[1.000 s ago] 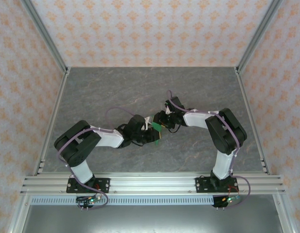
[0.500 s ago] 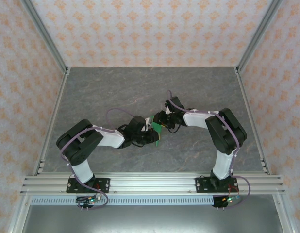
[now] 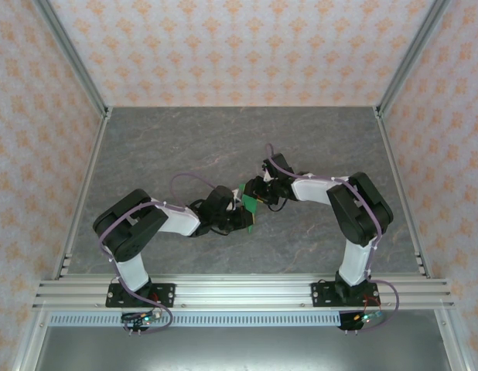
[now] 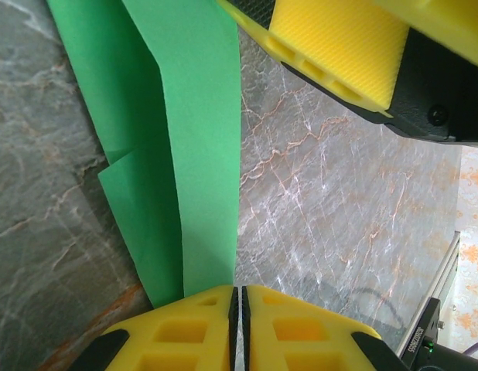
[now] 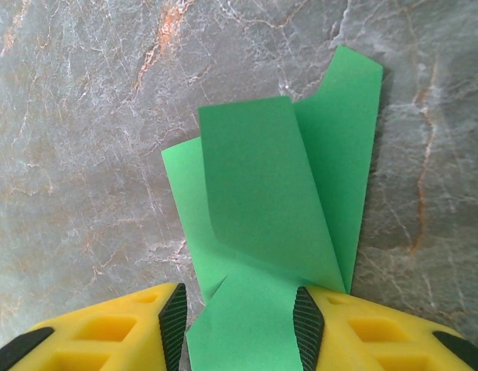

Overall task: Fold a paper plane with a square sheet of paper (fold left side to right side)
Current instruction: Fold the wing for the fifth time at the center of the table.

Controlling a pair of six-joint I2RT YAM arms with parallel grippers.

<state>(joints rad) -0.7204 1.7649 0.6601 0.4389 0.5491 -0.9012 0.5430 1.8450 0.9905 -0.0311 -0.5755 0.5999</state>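
Note:
The square sheet of paper [image 3: 249, 205] is bright green and folded into a narrow strip with overlapping flaps, lying on the grey table between the two grippers. In the right wrist view the paper [image 5: 278, 201] runs between my right gripper [image 5: 239, 317], whose jaws stand apart on either side of it; one flap curls up. My left gripper [image 4: 239, 297] is nearly shut, pads close together. The paper [image 4: 185, 139] passes under its left finger [image 4: 177, 332], its edge in line with the jaw gap. I cannot tell whether it is pinched. A right-gripper finger [image 4: 339, 46] shows above.
Grey marbled table [image 3: 185, 147] enclosed by patterned walls and aluminium frame posts [image 3: 76, 69]. Both arms bend inward and meet at the table's middle; open table surface lies behind and to both sides. The aluminium rail [image 3: 239, 292] runs along the near edge.
The left arm has sunk a little toward the paper, and its jaws have drawn slightly closer. The right arm and paper look unchanged.

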